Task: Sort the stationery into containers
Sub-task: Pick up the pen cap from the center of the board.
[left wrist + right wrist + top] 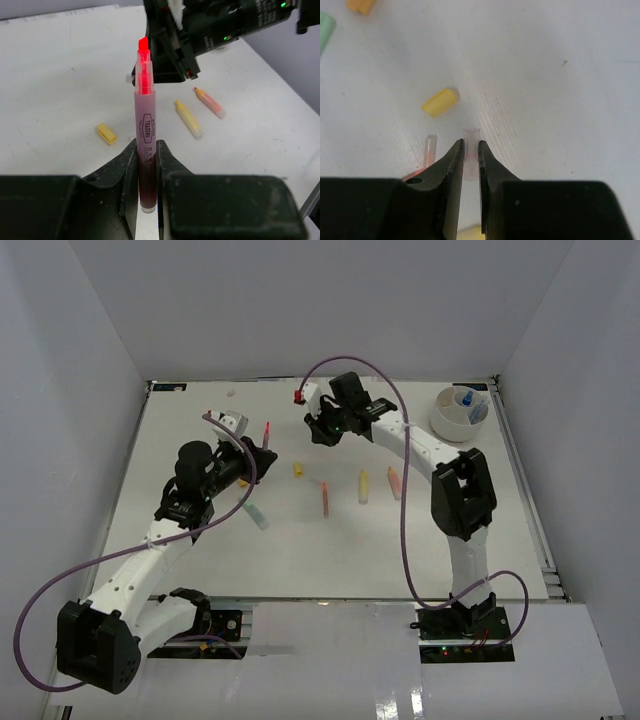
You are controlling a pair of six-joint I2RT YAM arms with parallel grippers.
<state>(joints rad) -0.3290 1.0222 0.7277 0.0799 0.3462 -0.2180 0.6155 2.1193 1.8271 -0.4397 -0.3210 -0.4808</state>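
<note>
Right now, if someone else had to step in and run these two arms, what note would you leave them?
Left gripper: shut on a pink highlighter, held upright with its tip bare.
Right gripper: shut on a small clear piece, possibly that highlighter's cap.
White tub: at the far right of the table, with a blue item inside.
Done: only what is in the tub.
Left to sort: a green pen, a pink-orange pen, a yellow highlighter, an orange pen and a small yellow piece, all loose mid-table, plus the two held things.
</note>
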